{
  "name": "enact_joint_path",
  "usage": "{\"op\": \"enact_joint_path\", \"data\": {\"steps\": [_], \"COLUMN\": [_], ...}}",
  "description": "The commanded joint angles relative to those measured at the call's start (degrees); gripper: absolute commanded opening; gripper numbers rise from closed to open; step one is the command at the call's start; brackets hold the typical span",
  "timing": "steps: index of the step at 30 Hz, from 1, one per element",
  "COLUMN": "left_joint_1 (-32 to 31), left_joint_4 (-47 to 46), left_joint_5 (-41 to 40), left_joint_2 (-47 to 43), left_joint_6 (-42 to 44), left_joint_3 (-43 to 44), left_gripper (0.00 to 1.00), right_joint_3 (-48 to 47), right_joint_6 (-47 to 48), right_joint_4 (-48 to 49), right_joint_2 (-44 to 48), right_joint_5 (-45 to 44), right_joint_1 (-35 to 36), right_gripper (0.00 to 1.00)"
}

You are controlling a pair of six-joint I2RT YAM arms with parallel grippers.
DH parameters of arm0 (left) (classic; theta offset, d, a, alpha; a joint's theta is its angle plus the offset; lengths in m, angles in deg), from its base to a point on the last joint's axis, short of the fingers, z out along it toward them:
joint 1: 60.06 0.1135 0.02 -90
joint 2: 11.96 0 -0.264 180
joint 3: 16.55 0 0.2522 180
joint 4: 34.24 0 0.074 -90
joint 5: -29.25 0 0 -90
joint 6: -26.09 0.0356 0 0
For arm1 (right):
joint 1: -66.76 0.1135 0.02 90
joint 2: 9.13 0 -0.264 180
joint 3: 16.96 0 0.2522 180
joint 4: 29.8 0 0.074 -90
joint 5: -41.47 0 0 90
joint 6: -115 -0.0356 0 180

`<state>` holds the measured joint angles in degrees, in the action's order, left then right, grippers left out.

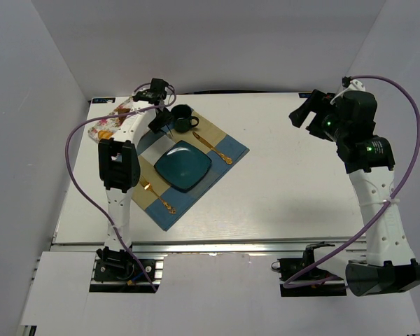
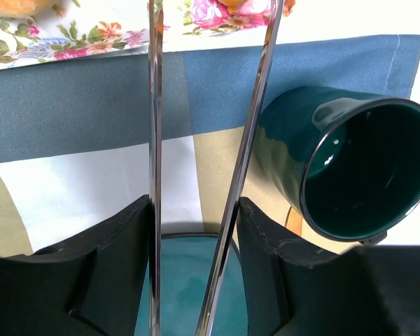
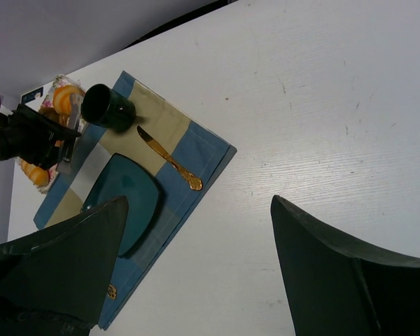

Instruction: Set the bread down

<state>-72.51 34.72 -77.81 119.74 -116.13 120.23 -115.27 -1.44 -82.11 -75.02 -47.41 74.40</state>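
Note:
Golden-orange pastries lie on a floral cloth (image 1: 106, 124) at the back left. They show in the right wrist view (image 3: 68, 98) and as cut-off edges at the top of the left wrist view (image 2: 14, 5). I cannot tell which is the croissant. My left gripper (image 2: 194, 210) is shut on metal tongs (image 2: 154, 126). The tong arms stand apart with nothing between them, over the placemat (image 2: 91, 105) short of the cloth. In the top view the left gripper (image 1: 159, 120) is beside the dark cup (image 1: 182, 117). My right gripper (image 3: 196, 210) is open and empty, raised at the right (image 1: 304, 112).
A teal square plate (image 1: 183, 165) sits mid-placemat (image 1: 227, 148), near the left gripper (image 2: 185, 280). The dark cup (image 2: 350, 161) lies right of the tongs. A gold knife (image 1: 213, 147) and gold fork (image 1: 157, 196) flank the plate. White walls enclose the table.

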Motion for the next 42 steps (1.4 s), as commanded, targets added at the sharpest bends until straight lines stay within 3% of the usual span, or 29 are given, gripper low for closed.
{"op": "enact_joint_path", "data": {"steps": [1, 4, 8, 15, 20, 33, 37, 42], "left_joint_1": [0.9, 1.1, 1.4, 1.8, 2.1, 1.1, -1.7, -10.9], "left_joint_4": [-0.8, 0.2, 0.9, 0.9, 3.2, 5.5, 9.0, 9.9], "left_joint_5": [0.2, 0.0, 0.0, 0.4, 0.2, 2.1, 2.5, 2.8], "left_joint_2": [-1.7, -1.5, -1.9, -3.2, -3.9, -16.5, -26.5, -40.6], "left_joint_6": [-1.9, -2.4, -2.1, -1.8, -0.4, 7.0, 12.6, 13.3], "left_joint_3": [0.9, 1.2, 0.6, 1.9, 7.7, 5.4, -0.2, -17.8], "left_gripper": [0.59, 0.55, 0.33, 0.13, 0.10, 0.05, 0.05, 0.05], "right_joint_3": [-0.9, -0.8, -0.6, -0.6, -0.3, 1.5, 4.0, 6.9], "right_joint_6": [1.2, 1.3, 1.6, 1.5, 1.4, 2.2, 2.0, 1.8], "right_joint_4": [2.9, 2.9, 2.9, 3.0, 2.9, 3.2, 3.3, 3.1], "right_joint_2": [-0.1, 0.0, 0.0, 0.1, 0.5, 2.9, 4.5, 6.9], "right_joint_5": [-0.9, -0.9, -0.9, -0.9, -0.8, -0.9, -0.9, -0.7], "right_joint_1": [0.3, 0.2, 0.3, 0.3, 0.3, 0.3, 0.3, 0.4], "right_gripper": [0.89, 0.89, 0.89, 0.89, 0.89, 0.89, 0.89, 0.89]}}
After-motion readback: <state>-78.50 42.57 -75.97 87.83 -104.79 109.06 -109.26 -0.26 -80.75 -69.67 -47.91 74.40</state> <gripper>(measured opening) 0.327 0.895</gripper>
